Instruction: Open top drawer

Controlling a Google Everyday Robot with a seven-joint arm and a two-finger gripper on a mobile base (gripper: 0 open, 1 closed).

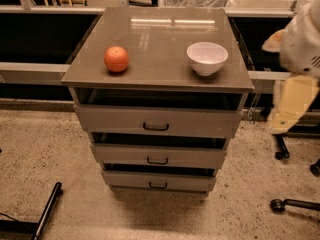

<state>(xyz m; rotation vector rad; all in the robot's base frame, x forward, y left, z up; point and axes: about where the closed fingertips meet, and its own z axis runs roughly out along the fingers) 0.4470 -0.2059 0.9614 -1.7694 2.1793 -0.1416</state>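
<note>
The top drawer (200, 122) is the widest grey-taupe drawer of the cabinet, just under the cabinet top (160, 39). A small dark bracket handle (156, 127) sits at its centre. A dark gap shows between the drawer front and the cabinet top. My gripper (286, 115) hangs at the right edge of the camera view as a pale yellow piece below a white arm segment (302, 39). It is to the right of the cabinet, higher than the top drawer, and apart from it and from the handle.
An orange (116, 59) and a white bowl (207, 58) stand on the cabinet top. Two narrower drawers (158, 155) (158, 180) sit below. Chair legs and castors (280, 204) are on the floor at the right, and a dark bar (47, 211) at the lower left.
</note>
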